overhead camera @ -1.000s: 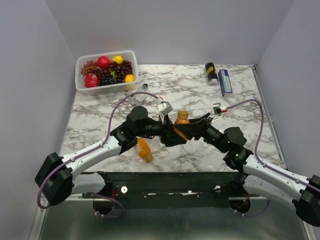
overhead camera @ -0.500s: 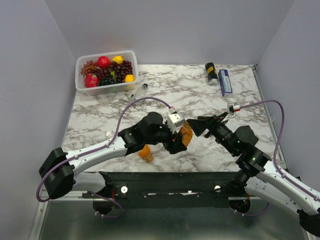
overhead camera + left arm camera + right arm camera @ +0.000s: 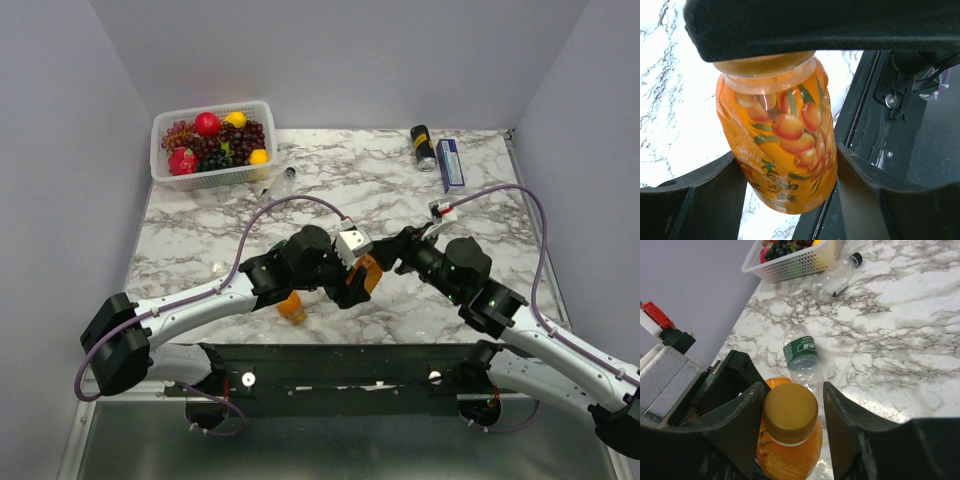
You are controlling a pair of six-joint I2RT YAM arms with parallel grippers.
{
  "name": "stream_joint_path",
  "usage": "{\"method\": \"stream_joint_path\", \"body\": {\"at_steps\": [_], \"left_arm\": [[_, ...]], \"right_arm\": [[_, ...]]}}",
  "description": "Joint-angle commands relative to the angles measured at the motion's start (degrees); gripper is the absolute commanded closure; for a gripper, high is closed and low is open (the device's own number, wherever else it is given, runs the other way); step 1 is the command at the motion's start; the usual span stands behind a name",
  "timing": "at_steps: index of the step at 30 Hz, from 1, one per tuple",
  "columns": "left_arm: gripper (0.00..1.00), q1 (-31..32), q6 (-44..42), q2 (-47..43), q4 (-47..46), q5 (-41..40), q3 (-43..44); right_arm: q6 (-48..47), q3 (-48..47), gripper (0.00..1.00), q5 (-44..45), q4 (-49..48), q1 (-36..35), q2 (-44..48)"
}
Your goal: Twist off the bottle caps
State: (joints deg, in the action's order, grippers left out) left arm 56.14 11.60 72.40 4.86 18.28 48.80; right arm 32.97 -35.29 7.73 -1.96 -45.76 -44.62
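Note:
My left gripper (image 3: 358, 280) is shut on an orange juice bottle (image 3: 372, 272) and holds it tilted above the table's front; in the left wrist view the bottle (image 3: 780, 145) sits between both fingers (image 3: 700, 200). Its golden-brown cap (image 3: 790, 411) lies between my right gripper's (image 3: 793, 390) open jaws, with a gap on the right side. My right gripper (image 3: 393, 258) is at the bottle's top in the top view. A second orange bottle (image 3: 290, 305) lies under the left arm. A clear green-labelled bottle (image 3: 802, 357) lies beyond. Another clear bottle (image 3: 283, 181) with a black cap (image 3: 856, 259) lies by the basket.
A white basket (image 3: 212, 143) of fruit stands at the back left. A black can (image 3: 423, 146) and a blue box (image 3: 450, 163) lie at the back right. The black rail (image 3: 330, 360) runs along the table's near edge.
My right gripper, drawn back half a second ago, has moved in again and now straddles the cap. The left gripper keeps the tilted bottle in about the same place.

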Motion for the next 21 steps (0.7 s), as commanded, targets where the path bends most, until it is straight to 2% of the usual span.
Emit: {"method": "stream_joint_path", "body": {"at_steps": [1,6,11,12,13,15,16,19,20,21], "left_arm": [[0.70,0.7,-1.3,0.0,0.2,-1.9,2.0],[0.71,0.9,-1.7,-0.2,0.5,-2.8,2.0],[0.70,0.9,-1.8,-0.7,0.4,-3.6,1.9],[0.70,0.9,-1.8,-0.8,0.6,-4.2,1.9],[0.69,0.9,-1.7,-0.8,0.7,-4.4,2.0],[0.62,1.0,-1.7,-1.4,0.6,-4.8,2.0],[0.60,1.0,-1.7,-1.4,0.6,-5.1,1.8],[0.39,1.0,-1.7,-2.1,0.4,-5.5,1.7],[0.26,1.0,-1.8,-2.3,0.1,-5.5,1.5],[0.20,1.0,-1.8,-2.4,-0.1,-5.3,1.4]], "right_arm": [[-0.9,-1.2,0.50,-0.8,0.9,-0.1,1.2],[-1.1,-1.3,0.53,-1.1,1.1,0.0,1.0],[-1.2,-1.8,0.64,-2.5,1.2,-0.1,-0.1],[-0.8,-1.9,0.72,-2.8,1.2,0.0,-0.6],[-0.6,-1.9,0.91,-3.0,1.2,-0.1,-0.7],[-0.5,-1.9,0.99,-3.1,1.0,0.0,-0.9],[-0.5,-1.8,0.99,-3.2,1.0,0.0,-1.2],[-0.5,-1.5,0.99,-2.8,0.9,0.0,-0.9],[-0.4,-1.4,0.99,-2.7,0.8,0.0,-0.8],[-0.3,-1.4,0.99,-2.6,0.6,0.0,-0.7]]}}
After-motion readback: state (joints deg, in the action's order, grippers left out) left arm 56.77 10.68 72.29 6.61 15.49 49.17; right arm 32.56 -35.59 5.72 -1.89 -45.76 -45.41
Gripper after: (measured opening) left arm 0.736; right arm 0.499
